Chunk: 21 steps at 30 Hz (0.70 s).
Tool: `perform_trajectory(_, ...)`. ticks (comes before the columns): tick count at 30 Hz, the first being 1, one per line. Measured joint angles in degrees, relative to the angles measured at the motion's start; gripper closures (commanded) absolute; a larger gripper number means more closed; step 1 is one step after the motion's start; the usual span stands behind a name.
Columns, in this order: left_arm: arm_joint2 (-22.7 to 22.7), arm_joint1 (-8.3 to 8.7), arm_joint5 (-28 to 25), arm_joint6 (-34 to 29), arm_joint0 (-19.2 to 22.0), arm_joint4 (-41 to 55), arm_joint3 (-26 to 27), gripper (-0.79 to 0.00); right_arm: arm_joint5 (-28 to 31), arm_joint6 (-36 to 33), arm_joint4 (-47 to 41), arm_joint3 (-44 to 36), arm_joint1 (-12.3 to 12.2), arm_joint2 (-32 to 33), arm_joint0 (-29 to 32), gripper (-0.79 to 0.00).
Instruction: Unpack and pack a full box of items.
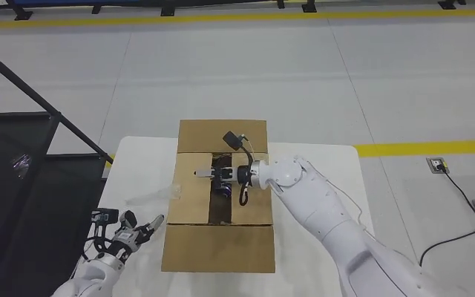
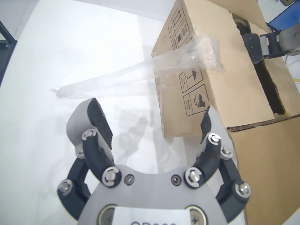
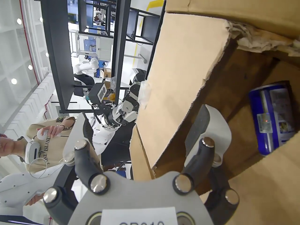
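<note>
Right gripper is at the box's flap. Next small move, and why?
Probably shut the right gripper on the flap's torn edge. It stands open with one finger on each side of that flap, and the gap above the blue can in the box is narrow, so the flap likely needs gripping before it can be folded back.

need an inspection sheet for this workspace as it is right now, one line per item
surface: white table, carrying the cardboard box.
job's things: box's top flaps parted along a middle gap; blue can lying inside.
clutter: clear tape strip trailing from the box's side over the table; torn cardboard at the box's opening.
grippers: left gripper open, empty, beside the box; right gripper open, straddling a flap's edge.
cables: black cable on the floor to a socket.
surroundings: grey floor, yellow line; black frame beside the table.
</note>
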<state>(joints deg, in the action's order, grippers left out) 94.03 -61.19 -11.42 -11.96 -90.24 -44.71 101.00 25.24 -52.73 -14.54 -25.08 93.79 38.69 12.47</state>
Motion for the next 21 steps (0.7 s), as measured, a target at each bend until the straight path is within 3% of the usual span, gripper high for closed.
perform_trajectory(10,3.7,0.03,-3.8,1.8,-6.5,1.4,6.3,-0.785,3.0,-4.0,-7.4,6.1,3.0,1.8,-0.5,-0.785)
perform_trajectory(21,3.5,-0.05,-6.7,1.0,-8.9,-1.0,10.3,-0.785,6.8,-11.0,-15.5,8.4,4.6,5.3,-1.1,-0.785)
